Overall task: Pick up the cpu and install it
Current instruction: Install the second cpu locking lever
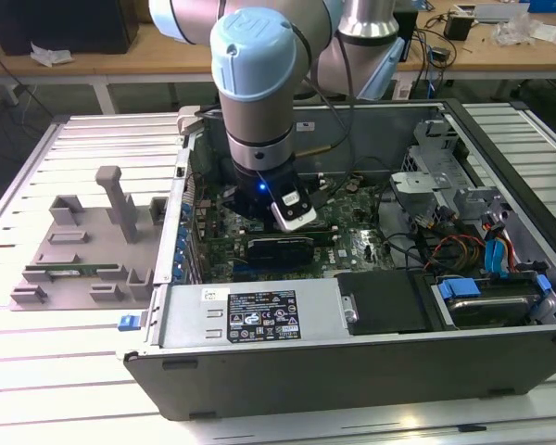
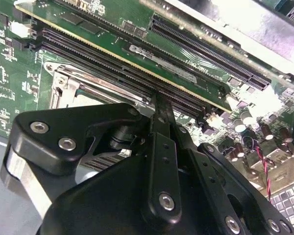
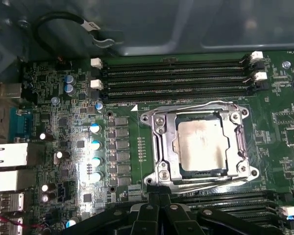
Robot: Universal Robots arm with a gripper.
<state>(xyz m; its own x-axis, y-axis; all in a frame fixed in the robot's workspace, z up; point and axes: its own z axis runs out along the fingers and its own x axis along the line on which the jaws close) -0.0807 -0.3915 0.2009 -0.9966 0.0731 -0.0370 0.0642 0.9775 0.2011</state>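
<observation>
Inside the open computer case (image 1: 371,324), the arm is seen reaching down over the green motherboard (image 1: 352,243), as shown in the exterior view. The gripper (image 2: 161,110) is held just above the board, and in the second wrist view its two black fingers (image 2: 162,147) are pressed flat together with nothing between them. Their tips are placed over the memory slots (image 2: 137,83), beside a long green memory stick (image 2: 152,56) seated in one slot.

The cpu (image 3: 202,145) is seen in the first wrist view, lying flat inside the square metal socket frame (image 3: 159,142), its silver-grey top exposed. The frame is bordered on its far side by a bank of black memory slots (image 3: 176,76); a column of small capacitors (image 3: 95,152) stands on the board beside it.

Outside the case, toward the exterior view's left, a grey fixture tray (image 1: 65,260) with upright pegs is laid on the slatted table (image 1: 37,371).
</observation>
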